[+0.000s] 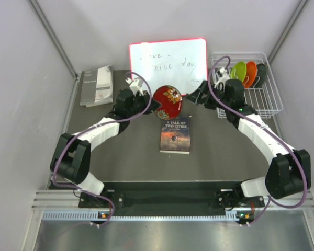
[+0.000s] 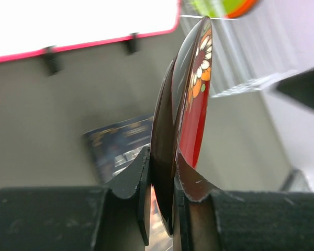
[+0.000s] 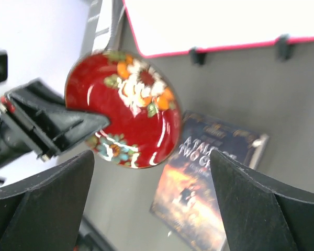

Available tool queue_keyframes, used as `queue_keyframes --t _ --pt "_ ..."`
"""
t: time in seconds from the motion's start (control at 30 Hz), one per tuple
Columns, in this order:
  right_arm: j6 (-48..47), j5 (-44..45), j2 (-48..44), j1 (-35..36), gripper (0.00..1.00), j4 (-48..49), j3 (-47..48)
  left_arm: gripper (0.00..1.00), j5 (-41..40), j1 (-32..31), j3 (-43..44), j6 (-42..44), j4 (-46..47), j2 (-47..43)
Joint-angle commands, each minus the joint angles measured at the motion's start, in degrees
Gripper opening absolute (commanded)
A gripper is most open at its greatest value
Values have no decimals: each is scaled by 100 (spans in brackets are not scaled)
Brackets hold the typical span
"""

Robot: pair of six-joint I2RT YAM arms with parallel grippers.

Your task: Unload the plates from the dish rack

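Three plates, the lime green plate [image 1: 238, 71], the orange plate [image 1: 249, 73] and the teal plate [image 1: 260, 73], stand on edge between the tines at the far end of the dish rack [image 1: 267, 99], which keeps them upright and gives a gripper a rim to grasp. In the same overhead view the dark red patterned plate [image 1: 168, 102] is out of the rack, held in the air over the table [image 1: 131, 157] between the whiteboard [image 1: 167, 60] and the book [image 1: 176, 134]. The left gripper [image 1: 153, 104] grips its left rim, and the right gripper [image 1: 194, 97] sits just beside its other edge. The left wrist view shows the red plate edge-on and nearly vertical, its lower rim clamped between the two fingers [image 2: 136, 183]. A pinch that shallow could probably let the plate swing, so a slow lowering seems wise. From the right wrist, that gripper's fingers [image 3: 47, 198] stand wide apart with nothing between them. The plate's flowered face is turned towards this camera, with the book lying below it. I judge the right arm is free to go to the rack, while the left must find bare table clear of the book.
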Motion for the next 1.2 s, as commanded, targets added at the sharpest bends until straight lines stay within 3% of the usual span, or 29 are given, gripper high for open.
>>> queue_keyframes --t 0.0,0.17,0.33,0.63,0.87,1.0,1.17 --pt "-839 835 -197 -89 92 -814 885 0 -779 214 -227 475 -780 -642" --pt "-1192 1468 -13 -291 93 -1221 1404 0 -1202 601 -992 414 -1265 -1363" --pt "-1140 1233 233 -844 93 -1204 1695 0 -1369 979 -1661 308 -1379 -1890" --pt "-1289 1064 804 -1504 93 -1326 2187 0 -1764 1226 -2100 141 -1713 -2146" --pt "-1500 1284 1305 -1522 93 -1494 2600 0 -2169 1226 -2346 -43 -2240 -2164" --pt "-1562 1398 1429 -1522 93 -1502 2636 21 -2169 1226 -2452 -140 -2231 -2102" --pt "-1755 1723 1525 -1531 92 -1625 2706 34 -2406 1226 -2444 -105 -2319 -2041"
